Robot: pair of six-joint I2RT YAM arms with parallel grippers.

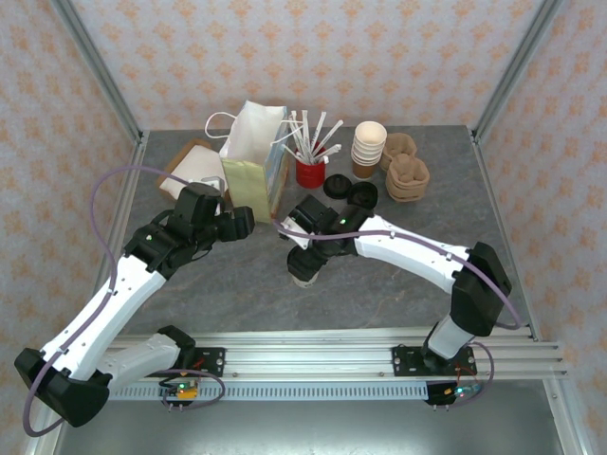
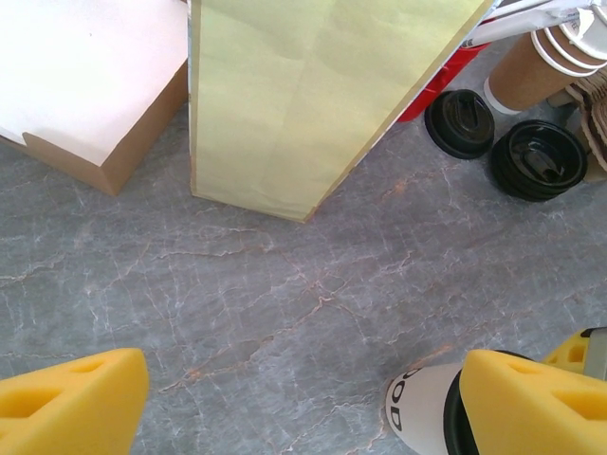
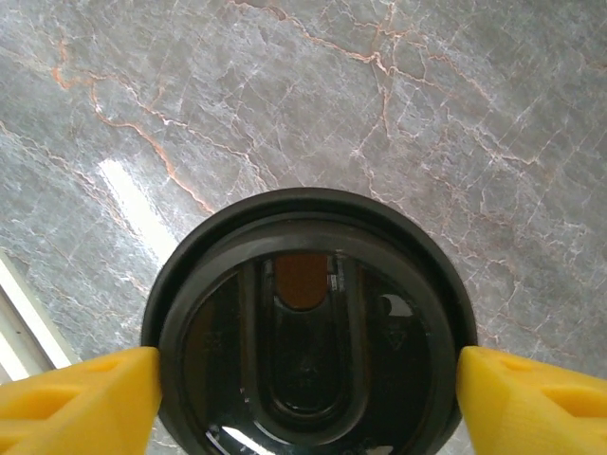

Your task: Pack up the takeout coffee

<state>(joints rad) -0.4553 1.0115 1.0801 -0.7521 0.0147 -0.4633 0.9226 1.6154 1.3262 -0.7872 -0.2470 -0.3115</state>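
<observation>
Beneath both of my pincers runs the grey marbled table (image 1: 398,284), the biggest thing out here. My left pincer (image 2: 303,403) is spread wide with nothing in it, just bare table between its pads.

Ahead of it stands the white paper bag (image 1: 254,128), handles up. Nearer, just in front of the pincer, is that bag's yellow-green side, upright. To that pincer's left front sits a cardboard box (image 2: 85,85) with a white top, just beside the bag.

Over to my right pincer (image 3: 308,398) now. Far ahead and to its right is a pile of brown pulp carriers (image 1: 406,171). Just beside them is the stack of lidless cream cups (image 1: 369,147). Straight ahead of the pincer, the red cup of white straws (image 1: 309,172) stands right by the bag.

And the takeout coffee (image 3: 308,332): it is upright on the table directly under my right pincer, black lid facing up at me. A yellow pad (image 3: 81,398) sits on each side of the rim. They look right at the rim, but whether they are pressing it or only framing it, I cannot tell.

Smallest of all, two loose black lids (image 2: 460,121) lie flat ahead of the right pincer, near the foot of the cup stack.
</observation>
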